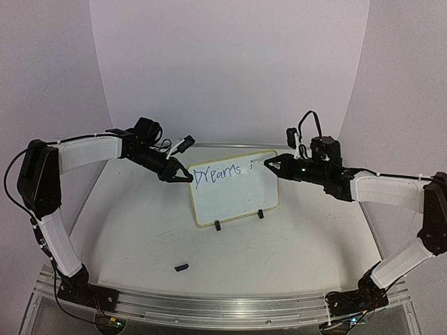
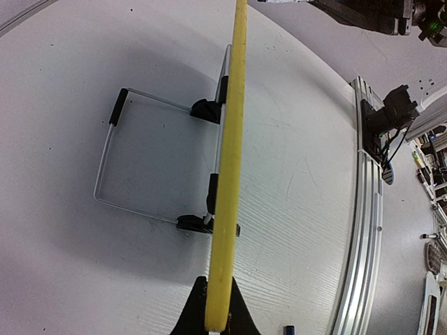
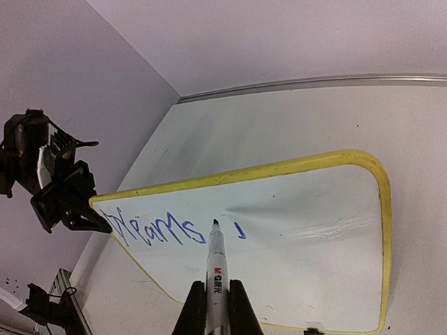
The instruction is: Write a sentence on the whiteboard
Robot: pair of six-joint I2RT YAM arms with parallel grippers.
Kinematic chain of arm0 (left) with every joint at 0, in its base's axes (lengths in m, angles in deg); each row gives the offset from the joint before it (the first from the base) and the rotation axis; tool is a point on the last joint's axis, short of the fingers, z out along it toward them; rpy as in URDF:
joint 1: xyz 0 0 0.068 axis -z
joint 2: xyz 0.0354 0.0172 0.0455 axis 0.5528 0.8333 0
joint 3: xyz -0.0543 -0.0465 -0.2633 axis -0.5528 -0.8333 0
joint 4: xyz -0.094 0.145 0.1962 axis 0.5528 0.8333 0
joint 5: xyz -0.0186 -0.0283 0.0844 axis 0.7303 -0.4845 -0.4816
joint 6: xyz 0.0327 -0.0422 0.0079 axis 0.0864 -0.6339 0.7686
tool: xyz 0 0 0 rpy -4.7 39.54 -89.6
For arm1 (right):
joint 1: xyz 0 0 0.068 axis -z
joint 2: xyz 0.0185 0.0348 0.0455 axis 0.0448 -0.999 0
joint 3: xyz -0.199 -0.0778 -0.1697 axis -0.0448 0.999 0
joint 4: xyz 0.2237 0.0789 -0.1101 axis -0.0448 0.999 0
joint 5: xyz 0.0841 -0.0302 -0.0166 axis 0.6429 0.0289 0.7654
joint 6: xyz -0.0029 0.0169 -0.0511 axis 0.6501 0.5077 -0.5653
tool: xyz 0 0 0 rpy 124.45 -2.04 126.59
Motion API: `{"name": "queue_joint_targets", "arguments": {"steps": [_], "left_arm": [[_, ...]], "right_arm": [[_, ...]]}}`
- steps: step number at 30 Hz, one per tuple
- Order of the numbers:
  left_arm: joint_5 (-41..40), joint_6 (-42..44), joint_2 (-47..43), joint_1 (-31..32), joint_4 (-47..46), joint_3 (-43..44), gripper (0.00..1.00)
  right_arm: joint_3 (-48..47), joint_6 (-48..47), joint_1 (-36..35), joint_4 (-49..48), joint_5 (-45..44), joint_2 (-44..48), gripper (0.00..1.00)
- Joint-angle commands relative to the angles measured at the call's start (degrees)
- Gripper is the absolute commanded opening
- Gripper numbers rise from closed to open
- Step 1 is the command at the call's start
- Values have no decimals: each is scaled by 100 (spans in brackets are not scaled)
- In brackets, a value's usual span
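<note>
The whiteboard (image 1: 234, 192) stands tilted on its two black clip feet mid-table, framed in pale yellow. On it, the sentence (image 1: 217, 176) reads "Dreams" in blue, with one short stroke (image 3: 240, 231) after it. My left gripper (image 1: 186, 179) is shut on the board's left edge; in the left wrist view the yellow frame (image 2: 230, 174) runs edge-on between the jaws (image 2: 216, 317). My right gripper (image 3: 216, 307) is shut on a white marker (image 3: 216, 269), its tip just off the board beside the last "s". From above, the right gripper (image 1: 269, 165) sits at the board's upper right.
A small dark marker cap (image 1: 182, 267) lies on the table in front of the board. A wire stand (image 2: 112, 160) props the board from behind. The metal rail (image 1: 209, 307) runs along the near edge, with walls close behind and at both sides.
</note>
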Motion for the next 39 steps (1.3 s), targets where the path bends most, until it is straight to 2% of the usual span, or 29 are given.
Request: {"name": "queue_joint_targets", "arguments": {"steps": [1, 15, 27, 39], "left_arm": [[-239, 99, 135, 112, 310, 120, 0], [-250, 110, 150, 120, 312, 120, 0], [-250, 113, 176, 117, 320, 129, 0], [-250, 101, 185, 124, 322, 129, 0]], "right_arm": [[-317, -76, 14, -68, -122, -98, 0], [-398, -65, 18, -68, -326, -331, 0], [32, -87, 18, -44, -463, 263, 0], [12, -77, 15, 2, -463, 8, 0]]}}
